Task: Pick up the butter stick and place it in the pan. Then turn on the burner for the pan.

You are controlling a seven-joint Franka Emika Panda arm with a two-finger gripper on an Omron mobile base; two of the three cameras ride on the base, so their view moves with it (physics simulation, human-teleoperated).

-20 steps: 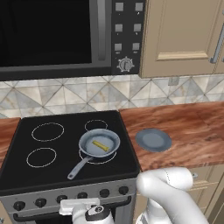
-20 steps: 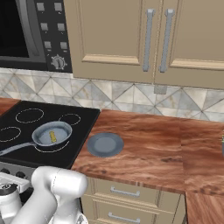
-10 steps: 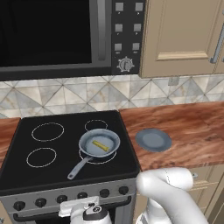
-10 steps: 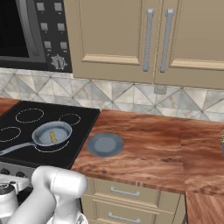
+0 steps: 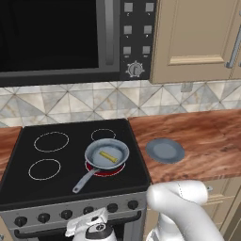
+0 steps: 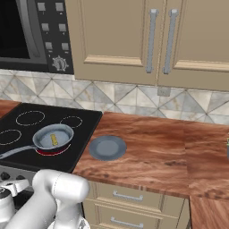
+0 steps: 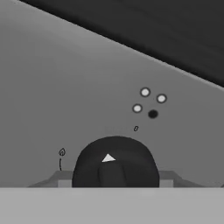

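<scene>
The pale-yellow butter stick lies flat inside the grey-blue pan, whose long handle points toward the stove's front left. The pan sits on the front-right burner, which glows red under its rim. My gripper is low in front of the stove's control panel. In the hand view a round black knob with a white pointer sits right before the hand; it hides the finger tips, so their state is unclear.
A flat grey-blue plate rests on the wooden counter right of the cooktop. Two white circles mark the left burners. A row of black knobs lines the stove front. A microwave hangs above.
A red glow now shows under the pan on the front-right burner. My hand has shifted slightly at the stove's knob row. Pan and butter stay put.
</scene>
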